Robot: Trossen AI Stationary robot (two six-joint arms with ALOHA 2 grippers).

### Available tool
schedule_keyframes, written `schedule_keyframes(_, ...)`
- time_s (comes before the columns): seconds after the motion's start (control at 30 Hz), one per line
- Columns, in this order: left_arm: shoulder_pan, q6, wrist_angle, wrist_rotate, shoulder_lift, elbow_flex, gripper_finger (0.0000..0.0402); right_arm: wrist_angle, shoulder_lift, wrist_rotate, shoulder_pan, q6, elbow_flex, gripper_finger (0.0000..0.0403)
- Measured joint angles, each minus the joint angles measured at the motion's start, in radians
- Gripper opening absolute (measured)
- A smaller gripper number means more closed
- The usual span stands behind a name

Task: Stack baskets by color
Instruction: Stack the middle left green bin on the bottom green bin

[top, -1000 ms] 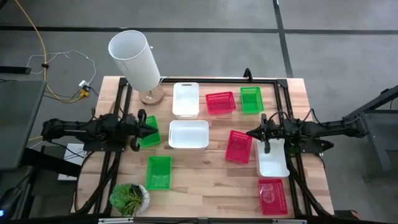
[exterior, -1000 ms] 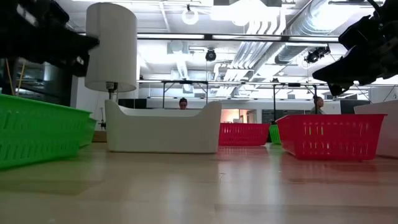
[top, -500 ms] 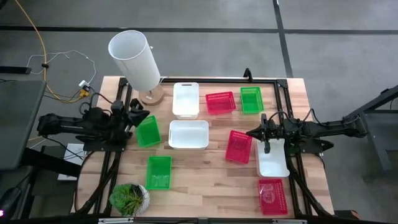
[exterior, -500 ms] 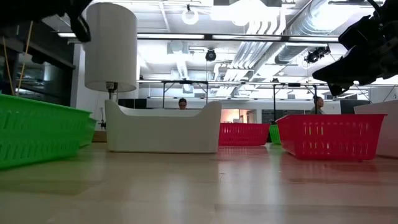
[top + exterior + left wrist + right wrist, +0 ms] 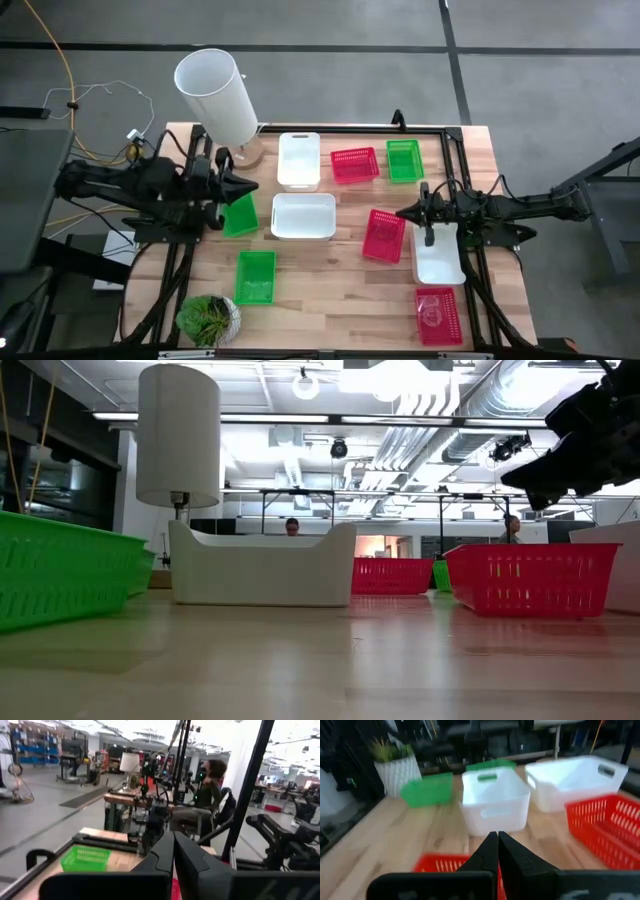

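Several baskets lie open side up on the wooden table: white ones (image 5: 299, 160) (image 5: 303, 216) (image 5: 438, 262), red ones (image 5: 355, 165) (image 5: 384, 236) (image 5: 438, 313) and green ones (image 5: 404, 160) (image 5: 239, 215) (image 5: 256, 277). None is stacked on another. My left gripper (image 5: 255, 187) is shut and empty, raised above the table just beyond the left green basket, pointing level toward the table's right. My right gripper (image 5: 401, 213) is shut and empty, hovering beside the middle red basket, its arm over the right white basket. Both wrist views show closed fingers (image 5: 173, 845) (image 5: 497, 840).
A tall white cylinder lamp (image 5: 218, 95) stands at the far left corner and a potted plant (image 5: 208, 318) at the near left corner. A black frame (image 5: 350, 128) runs along the far edge. A person (image 5: 202, 795) sits beyond the table.
My left gripper has risen from just above the left green basket and shifted toward the far edge, staying shut; it has left the top of the low view. The green basket beneath it is still partly hidden. No basket has moved.
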Motion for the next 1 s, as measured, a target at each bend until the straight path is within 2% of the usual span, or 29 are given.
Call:
schedule_keyframes(0.13,0.0,-0.058,-0.008,0.011,-0.022,0.004,0.0,0.279,0.001,-0.036,0.0,0.199,0.0,0.0)
schedule_keyframes(0.27,0.0,-0.117,-0.064,0.029,-0.042,0.003,0.0,0.641,0.001,0.039,0.0,0.397,0.0,0.0)
schedule_keyframes(0.43,0.0,-0.12,-0.126,0.029,-0.043,0.002,0.0,0.921,0.011,0.261,0.0,0.385,0.013,0.0)
schedule_keyframes(0.5,0.0,-0.123,-0.125,0.028,-0.043,0.002,0.0,0.954,0.034,0.279,0.0,0.366,0.058,0.0)
schedule_keyframes(0.6,0.0,-0.122,-0.123,0.025,-0.04,0.002,0.0,0.884,0.117,0.145,0.0,0.269,0.192,0.0)
schedule_keyframes(0.67,0.001,-0.119,-0.123,0.02,-0.04,0.002,0.0,0.784,0.2,0.021,0.0,0.194,0.301,0.0)
schedule_keyframes(0.73,0.001,-0.1,-0.122,0.013,-0.041,0.002,0.0,0.646,0.278,-0.046,0.0,0.138,0.415,0.0)
schedule_keyframes(0.8,0.001,-0.086,-0.124,0.011,-0.04,0.002,0.0,0.493,0.349,-0.04,0.0,0.101,0.529,0.0)
schedule_keyframes(1.0,0.001,-0.086,-0.145,0.0,-0.04,0.002,0.0001,-0.07,0.517,0.132,0.0,0.092,0.845,0.0)
